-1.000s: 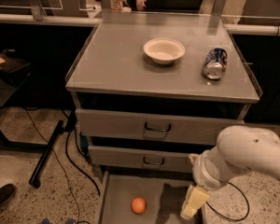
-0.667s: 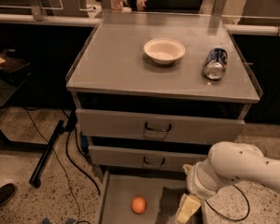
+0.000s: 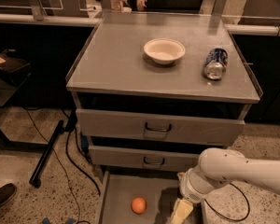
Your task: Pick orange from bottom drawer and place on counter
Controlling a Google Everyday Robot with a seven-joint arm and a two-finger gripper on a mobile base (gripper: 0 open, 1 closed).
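Note:
The orange (image 3: 138, 205) lies on the floor of the open bottom drawer (image 3: 116, 192), left of centre. My gripper (image 3: 179, 213) hangs at the end of the white arm over the right part of that drawer, to the right of the orange and apart from it. Its pale fingers point down and run out of the bottom edge of the view. The counter (image 3: 112, 59) is the grey top of the cabinet, above the two closed upper drawers.
A white bowl (image 3: 164, 50) and a soda can (image 3: 215, 63) lying on its side rest on the counter. Black cables and a dark stand leg (image 3: 49, 153) lie on the floor to the left. A shoe (image 3: 2, 197) shows at the lower left.
The arm has swung left and lower, bringing my gripper down over the right part of the bottom drawer, closer to the orange. The orange has not moved.

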